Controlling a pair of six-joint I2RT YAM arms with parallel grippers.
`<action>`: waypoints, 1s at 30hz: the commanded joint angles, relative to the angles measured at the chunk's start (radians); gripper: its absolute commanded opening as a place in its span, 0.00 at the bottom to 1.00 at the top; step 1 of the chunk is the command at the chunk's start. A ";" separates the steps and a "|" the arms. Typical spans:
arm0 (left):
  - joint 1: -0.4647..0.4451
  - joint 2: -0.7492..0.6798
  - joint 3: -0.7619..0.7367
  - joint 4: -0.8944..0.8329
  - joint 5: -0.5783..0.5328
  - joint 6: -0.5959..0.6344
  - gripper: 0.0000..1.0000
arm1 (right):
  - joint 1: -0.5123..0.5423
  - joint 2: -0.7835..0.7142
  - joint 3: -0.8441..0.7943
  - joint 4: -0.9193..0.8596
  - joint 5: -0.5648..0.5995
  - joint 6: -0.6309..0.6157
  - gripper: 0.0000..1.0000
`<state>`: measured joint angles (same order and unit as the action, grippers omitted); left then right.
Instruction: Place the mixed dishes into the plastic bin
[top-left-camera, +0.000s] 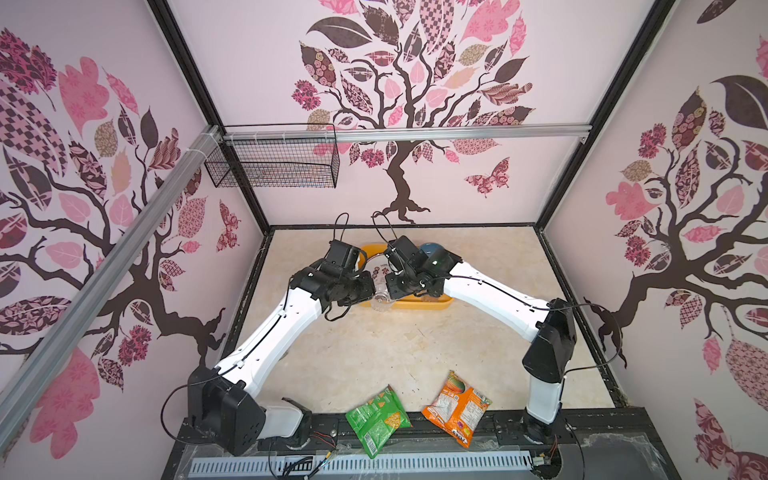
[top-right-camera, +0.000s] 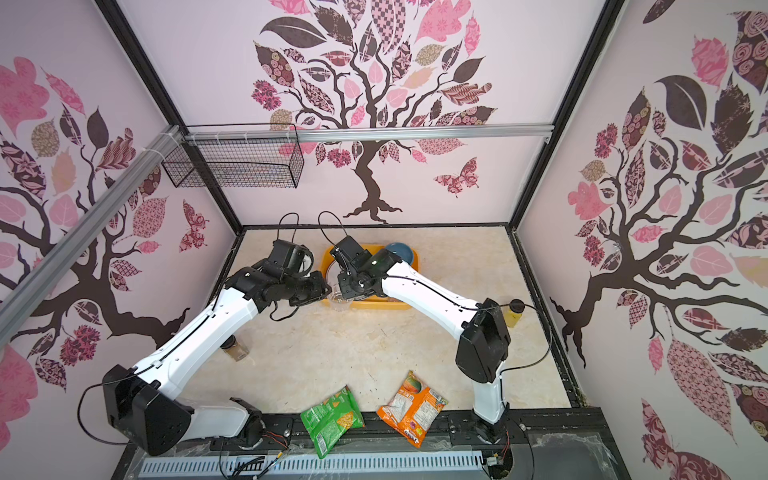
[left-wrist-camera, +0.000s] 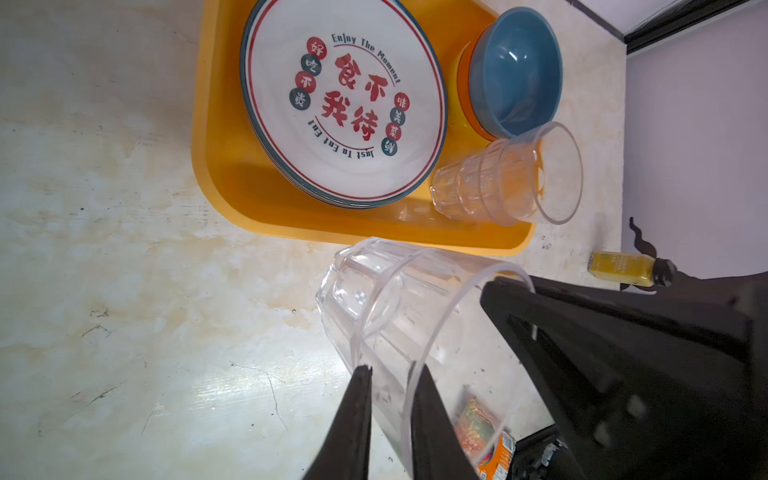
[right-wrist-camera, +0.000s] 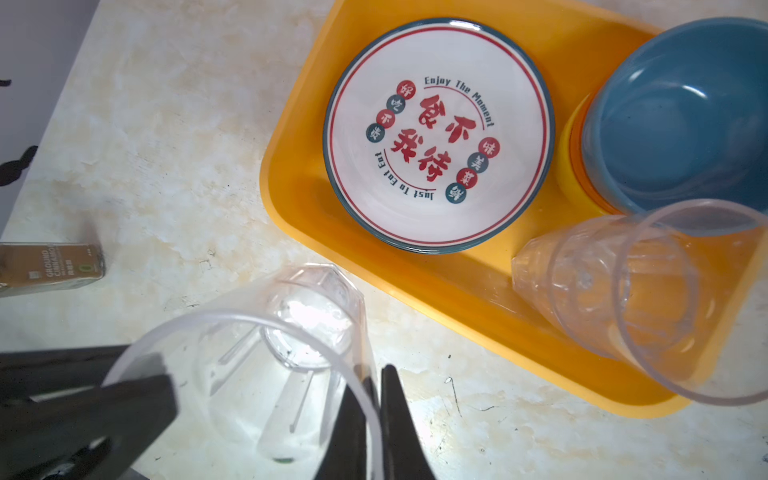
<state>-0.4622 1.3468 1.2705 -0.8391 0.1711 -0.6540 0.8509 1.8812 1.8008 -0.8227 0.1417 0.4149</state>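
Hold right jaws pinched on clear cup (right-wrist-camera: 249, 365) rim — withdraw slightly spread left jaws — lift over plastic bin (right-wrist-camera: 415, 299) wall.

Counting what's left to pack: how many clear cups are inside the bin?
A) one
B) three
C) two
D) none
A: one cup stands upright in the bin; the other cup is outside it, over the table.
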 joint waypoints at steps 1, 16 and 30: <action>0.010 -0.044 0.027 0.008 0.001 -0.016 0.24 | -0.040 -0.049 -0.028 0.003 0.053 0.015 0.00; 0.022 -0.133 -0.067 0.055 -0.001 -0.035 0.40 | -0.181 -0.175 -0.029 -0.026 0.027 -0.014 0.00; 0.067 -0.200 -0.162 0.128 0.097 -0.036 0.48 | -0.328 -0.199 0.011 -0.066 -0.030 -0.017 0.00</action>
<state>-0.4076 1.1606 1.1408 -0.7433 0.2359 -0.6895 0.5465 1.7287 1.7660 -0.8696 0.1307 0.4030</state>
